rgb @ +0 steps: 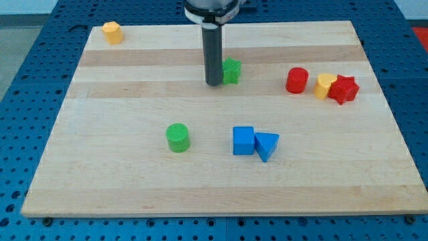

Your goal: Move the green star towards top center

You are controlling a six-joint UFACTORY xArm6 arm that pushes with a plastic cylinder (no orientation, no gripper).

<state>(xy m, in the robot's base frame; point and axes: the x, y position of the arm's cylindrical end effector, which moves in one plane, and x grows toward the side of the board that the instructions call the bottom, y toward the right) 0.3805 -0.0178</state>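
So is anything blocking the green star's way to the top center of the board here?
Nothing visible does. The green star sits just right of my tip, apparently touching it, and the wooden board above it toward the view's top center holds no blocks. The rod's upper part does cover some of that stretch.

On the wooden board (134, 181), a yellow block (112, 32) sits far left. At right, red cylinder (297, 80), yellow heart (324, 86), red star (344, 89). Nearer: green cylinder (178, 137), blue cube (243, 141) touching blue triangle (267, 145).
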